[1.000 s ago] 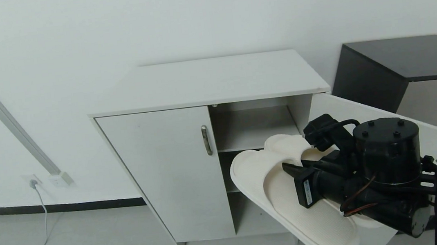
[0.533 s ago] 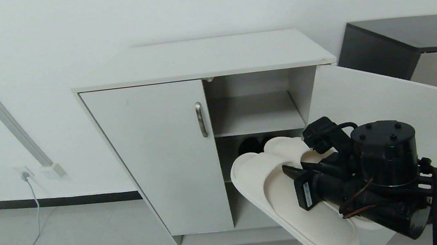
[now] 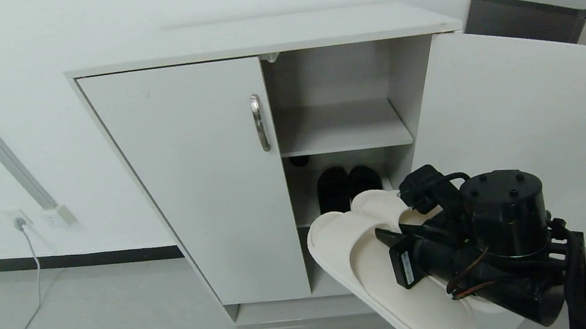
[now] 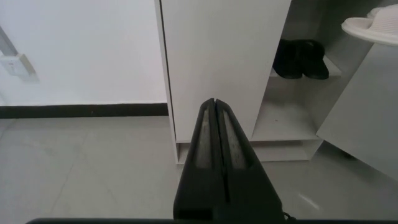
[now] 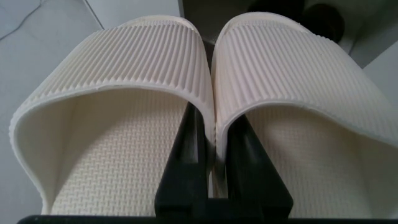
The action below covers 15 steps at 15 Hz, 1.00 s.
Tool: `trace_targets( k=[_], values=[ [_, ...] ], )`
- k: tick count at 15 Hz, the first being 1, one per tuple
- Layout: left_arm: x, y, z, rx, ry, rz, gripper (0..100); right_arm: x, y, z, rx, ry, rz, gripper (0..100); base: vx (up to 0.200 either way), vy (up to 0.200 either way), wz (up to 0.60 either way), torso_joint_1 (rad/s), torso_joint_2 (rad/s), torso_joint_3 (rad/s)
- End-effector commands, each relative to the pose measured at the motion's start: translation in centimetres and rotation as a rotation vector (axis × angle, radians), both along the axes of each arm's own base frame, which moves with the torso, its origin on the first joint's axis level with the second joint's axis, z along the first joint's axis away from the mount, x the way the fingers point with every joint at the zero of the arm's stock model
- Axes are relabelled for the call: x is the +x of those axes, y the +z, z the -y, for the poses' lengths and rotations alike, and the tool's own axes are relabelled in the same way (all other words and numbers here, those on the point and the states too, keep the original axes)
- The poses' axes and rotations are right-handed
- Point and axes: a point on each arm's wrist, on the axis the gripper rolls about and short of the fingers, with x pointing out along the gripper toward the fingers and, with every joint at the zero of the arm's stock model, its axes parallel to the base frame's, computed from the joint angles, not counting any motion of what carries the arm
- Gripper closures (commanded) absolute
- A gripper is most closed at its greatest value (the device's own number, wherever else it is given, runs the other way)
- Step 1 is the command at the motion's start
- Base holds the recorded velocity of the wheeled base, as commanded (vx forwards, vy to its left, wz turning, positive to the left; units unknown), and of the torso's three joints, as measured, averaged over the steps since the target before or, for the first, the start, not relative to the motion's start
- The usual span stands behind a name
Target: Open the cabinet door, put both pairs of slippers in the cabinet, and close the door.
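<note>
The white cabinet (image 3: 261, 33) stands against the wall with its right door (image 3: 514, 117) swung open and its left door (image 3: 190, 181) shut. A pair of black slippers (image 3: 347, 183) sits on the middle shelf, and the left wrist view also shows these black slippers (image 4: 300, 59). My right gripper (image 3: 389, 236) is shut on the inner edges of a pair of cream slippers (image 3: 369, 255), held side by side just in front of the open compartment. From the right wrist, the cream slippers (image 5: 149, 81) flank the right gripper (image 5: 211, 134). My left gripper (image 4: 215, 109) is shut, low before the left door.
The upper shelf (image 3: 341, 126) is bare. A dark cabinet (image 3: 529, 10) stands right of the open door. A wall socket with a cable (image 3: 18, 223) is at the left. Grey floor (image 3: 95, 319) lies open left of the cabinet.
The whole head picture has shifted, with the cabinet now higher and larger, so the camera has moved. The black slippers inside have come into view. My right gripper keeps holding the cream slippers.
</note>
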Motion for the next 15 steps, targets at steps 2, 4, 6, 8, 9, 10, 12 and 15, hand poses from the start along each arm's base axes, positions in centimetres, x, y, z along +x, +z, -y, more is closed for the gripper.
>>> trace_targets(
  k=[2, 4, 6, 8, 9, 10, 12, 15],
  values=[
    [0.0, 0.0, 0.0, 0.000, -0.001, -0.001, 100, 0.1, -0.5, -0.1, -0.007, 0.000, -0.007, 100, 0.000, 0.000, 0.00, -0.032, 0.44, 0.395],
    [0.0, 0.0, 0.0, 0.000, -0.001, -0.001, 100, 0.1, -0.5, -0.1, -0.006, -0.003, -0.006, 100, 0.000, 0.000, 0.00, -0.010, 0.26, 0.247],
    [0.0, 0.0, 0.0, 0.000, -0.001, -0.001, 100, 0.2, -0.7, -0.1, -0.012, 0.000, -0.013, 100, 0.000, 0.000, 0.00, 0.000, 0.08, 0.076],
    [0.0, 0.0, 0.0, 0.000, -0.001, -0.001, 100, 0.7, -1.2, -0.4, -0.007, -0.006, 0.000, 100, 0.000, 0.000, 0.00, 0.000, 0.00, 0.000],
    [0.0, 0.0, 0.0, 0.000, -0.001, -0.001, 100, 0.9, -1.4, -0.6, 0.002, -0.008, 0.013, 100, 0.000, 0.000, 0.00, 0.000, 0.00, 0.000],
    [0.0, 0.0, 0.0, 0.000, -0.001, -0.001, 100, 1.2, -1.9, -0.9, 0.006, -0.014, 0.020, 100, 0.000, 0.000, 0.00, 0.000, 0.00, 0.000],
    [0.0, 0.0, 0.0, 0.000, -0.001, -0.001, 100, 1.7, -1.8, -1.5, -0.001, -0.065, 0.038, 100, 0.000, 0.000, 0.00, 0.000, 0.00, 0.000],
    [0.0, 0.0, 0.0, 0.000, -0.001, -0.001, 100, 2.1, 0.0, -3.5, -0.018, -0.202, 0.039, 100, 0.000, 0.000, 0.00, 0.000, 0.00, 0.000]
  ],
)
